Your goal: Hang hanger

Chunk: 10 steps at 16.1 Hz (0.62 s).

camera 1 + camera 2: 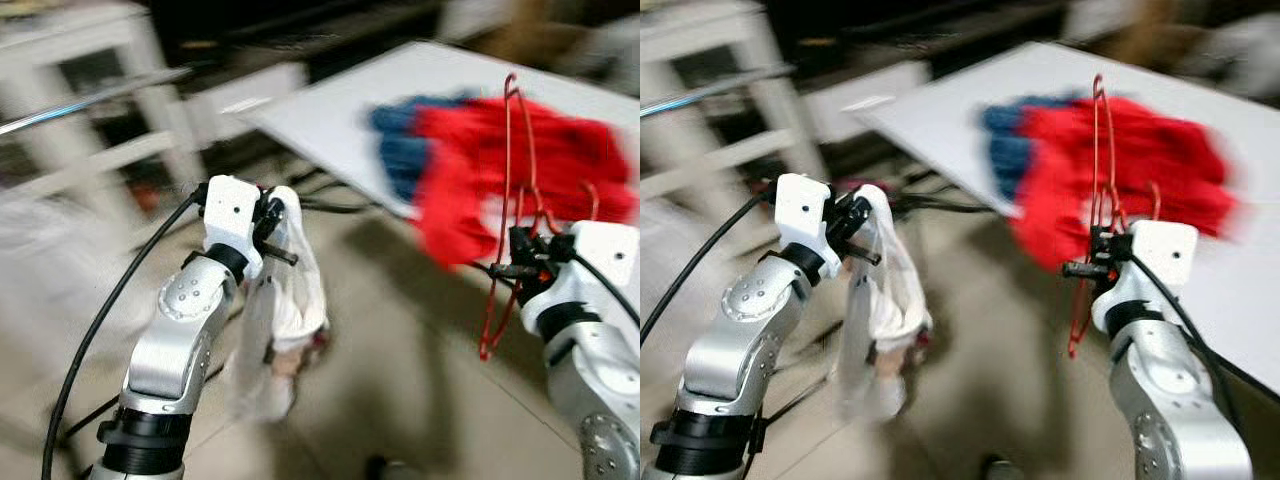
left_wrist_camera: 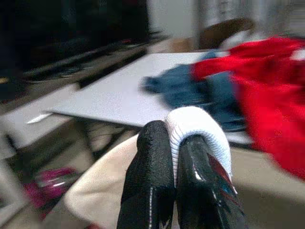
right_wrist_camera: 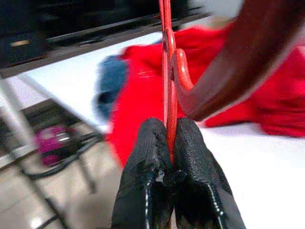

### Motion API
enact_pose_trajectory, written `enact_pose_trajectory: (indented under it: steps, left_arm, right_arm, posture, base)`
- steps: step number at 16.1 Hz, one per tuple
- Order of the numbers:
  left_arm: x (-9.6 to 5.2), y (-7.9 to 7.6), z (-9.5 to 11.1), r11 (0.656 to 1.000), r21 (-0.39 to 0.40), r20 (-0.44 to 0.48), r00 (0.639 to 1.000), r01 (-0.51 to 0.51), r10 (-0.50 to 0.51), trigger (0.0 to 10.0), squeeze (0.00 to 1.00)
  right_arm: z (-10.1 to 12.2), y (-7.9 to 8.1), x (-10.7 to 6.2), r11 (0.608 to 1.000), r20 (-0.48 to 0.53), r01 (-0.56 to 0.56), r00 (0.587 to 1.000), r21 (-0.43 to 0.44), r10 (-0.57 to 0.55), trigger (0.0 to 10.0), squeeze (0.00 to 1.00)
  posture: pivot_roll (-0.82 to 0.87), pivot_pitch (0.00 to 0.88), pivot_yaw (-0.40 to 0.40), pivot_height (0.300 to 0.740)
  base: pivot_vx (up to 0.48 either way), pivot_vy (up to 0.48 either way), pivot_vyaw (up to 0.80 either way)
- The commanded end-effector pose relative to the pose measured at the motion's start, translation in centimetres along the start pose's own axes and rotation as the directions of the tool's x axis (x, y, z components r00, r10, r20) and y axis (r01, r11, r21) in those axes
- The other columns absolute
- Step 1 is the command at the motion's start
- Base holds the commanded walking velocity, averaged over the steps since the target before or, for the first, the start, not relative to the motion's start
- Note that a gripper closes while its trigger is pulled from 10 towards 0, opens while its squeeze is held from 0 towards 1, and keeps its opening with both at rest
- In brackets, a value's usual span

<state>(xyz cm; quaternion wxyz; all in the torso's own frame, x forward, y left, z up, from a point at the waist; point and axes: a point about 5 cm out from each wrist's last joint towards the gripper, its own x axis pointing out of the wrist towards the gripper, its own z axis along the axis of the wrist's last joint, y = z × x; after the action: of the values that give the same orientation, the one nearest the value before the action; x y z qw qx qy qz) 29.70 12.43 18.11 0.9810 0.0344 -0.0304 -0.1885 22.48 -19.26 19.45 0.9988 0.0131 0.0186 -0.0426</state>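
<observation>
A thin red wire hanger [image 1: 512, 215] stands upright in my right gripper [image 1: 522, 262], which is shut on its wire; the black fingers [image 3: 190, 176] pinch the red wire [image 3: 167, 90] between them. My left gripper [image 1: 270, 225] is shut on a white garment [image 1: 290, 300] that hangs down from it over the floor; its ribbed white edge [image 2: 200, 129] folds over the fingers [image 2: 150, 181]. Red clothing [image 1: 520, 170] and a blue garment [image 1: 400, 145] lie heaped on the white table [image 1: 330, 115] behind the hanger. The eye views are blurred.
A metal rail [image 1: 90, 105] runs across the far left before a white shelf frame [image 1: 120, 90]. Black cables [image 1: 330, 205] trail under the table edge. Tiled floor [image 1: 400, 380] lies between my arms. A pink object [image 3: 52, 143] sits low under the table.
</observation>
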Motion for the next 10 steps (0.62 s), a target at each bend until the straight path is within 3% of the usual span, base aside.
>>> enact_pose_trajectory:
  steps: [1,3,7,10]
  left_arm:
    - [-0.3,0.3,0.3,1.0,-0.014,0.009,1.0,-0.022,0.023,10.0,0.0]
    - [-0.6,0.3,0.0,0.999,-0.039,-0.009,1.0,-0.015,0.014,10.0,0.0]
    - [-0.6,0.4,0.5,0.999,0.036,0.043,0.999,-0.027,0.026,10.0,0.0]
    - [-0.5,0.7,0.4,0.998,-0.008,0.041,0.997,-0.058,0.058,10.0,0.0]
  right_arm:
    - [0.3,0.3,-0.1,1.0,0.006,-0.012,1.0,0.002,0.012,10.0,0.0]
    - [0.6,0.2,-0.6,1.0,0.023,0.011,1.0,0.009,-0.011,10.0,0.0]
    - [0.5,0.1,-1.0,0.999,0.002,0.035,0.999,0.02,-0.035,10.0,0.0]
    - [-0.8,0.2,-1.1,0.999,-0.071,0.032,0.997,-0.035,-0.035,10.0,0.0]
  posture:
    - [0.01,0.011,0.104,0.74]
    - [0.0,0.0,0.113,0.74]
    - [-0.01,0.0,0.107,0.74]
    - [-0.01,0.0,0.093,0.74]
  base:
    - [0.0,0.0,-0.8]
    - [0.0,0.0,-0.8]
    - [0.0,0.0,-0.8]
    - [0.099,0.0,-0.42]
